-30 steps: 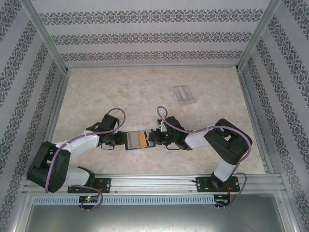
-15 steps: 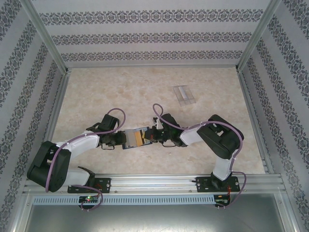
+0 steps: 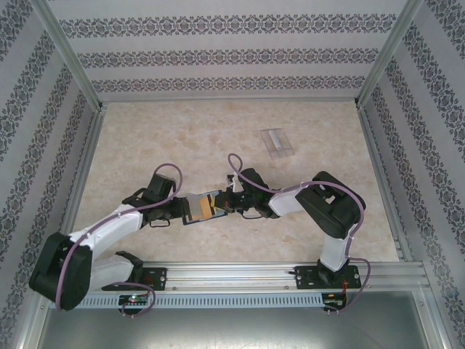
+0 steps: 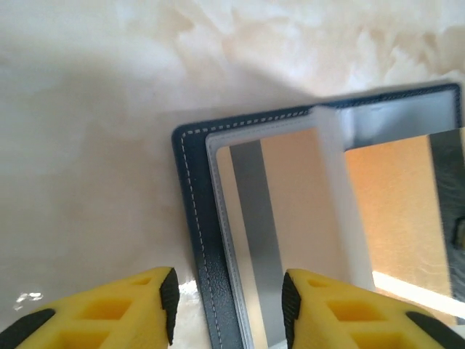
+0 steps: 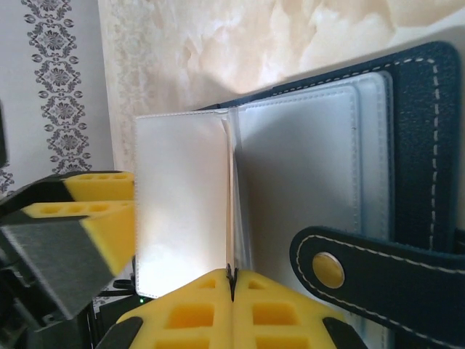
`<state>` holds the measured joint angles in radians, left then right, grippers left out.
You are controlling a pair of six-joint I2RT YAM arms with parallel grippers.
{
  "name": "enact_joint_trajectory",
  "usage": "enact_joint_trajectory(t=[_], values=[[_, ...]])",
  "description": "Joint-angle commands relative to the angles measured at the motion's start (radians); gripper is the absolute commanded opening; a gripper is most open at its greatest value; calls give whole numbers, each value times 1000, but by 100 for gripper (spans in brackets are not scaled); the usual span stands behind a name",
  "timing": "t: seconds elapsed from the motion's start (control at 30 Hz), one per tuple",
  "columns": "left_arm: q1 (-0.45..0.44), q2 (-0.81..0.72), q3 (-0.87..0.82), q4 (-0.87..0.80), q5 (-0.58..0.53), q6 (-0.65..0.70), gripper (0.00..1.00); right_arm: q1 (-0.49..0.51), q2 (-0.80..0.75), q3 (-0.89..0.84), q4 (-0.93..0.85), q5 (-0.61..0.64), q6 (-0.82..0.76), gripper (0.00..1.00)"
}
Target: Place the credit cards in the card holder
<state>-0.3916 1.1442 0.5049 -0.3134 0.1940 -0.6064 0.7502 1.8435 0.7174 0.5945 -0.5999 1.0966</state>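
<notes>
Right hand (image 5: 232, 287) is pressed together, apparently pinching a clear sleeve (image 5: 182, 196) of the open card holder (image 5: 425, 145); left hand (image 4: 227, 305) is spread, straddling its navy edge on the worktop (image 4: 87, 145).

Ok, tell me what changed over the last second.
The right hand pushed left, shifting and tilting the card holder it pinches; the left arm swung its elbow toward the near left. The left hand and the clear case stayed put.
</notes>
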Motion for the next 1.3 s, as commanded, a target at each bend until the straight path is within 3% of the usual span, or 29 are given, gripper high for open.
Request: enact_joint_trajectory(t=[0.0,0.57,0.7,0.87,1.27], values=[[-8,-59,-16,-62,-84,-33,40,1,15,25,-4,-27,-13,0],[-8,117,6,1,-47,-18,34,10,46,43,3,-31,-2,0],[-7,180,18,17,-36,-15,27,8,33,45,-17,-30,-21,0],[-8,233,33,25,-19,-7,25,11,47,44,3,-37,-14,0],[-7,256,45,26,-9,-2,21,35,103,85,69,-50,23,0]])
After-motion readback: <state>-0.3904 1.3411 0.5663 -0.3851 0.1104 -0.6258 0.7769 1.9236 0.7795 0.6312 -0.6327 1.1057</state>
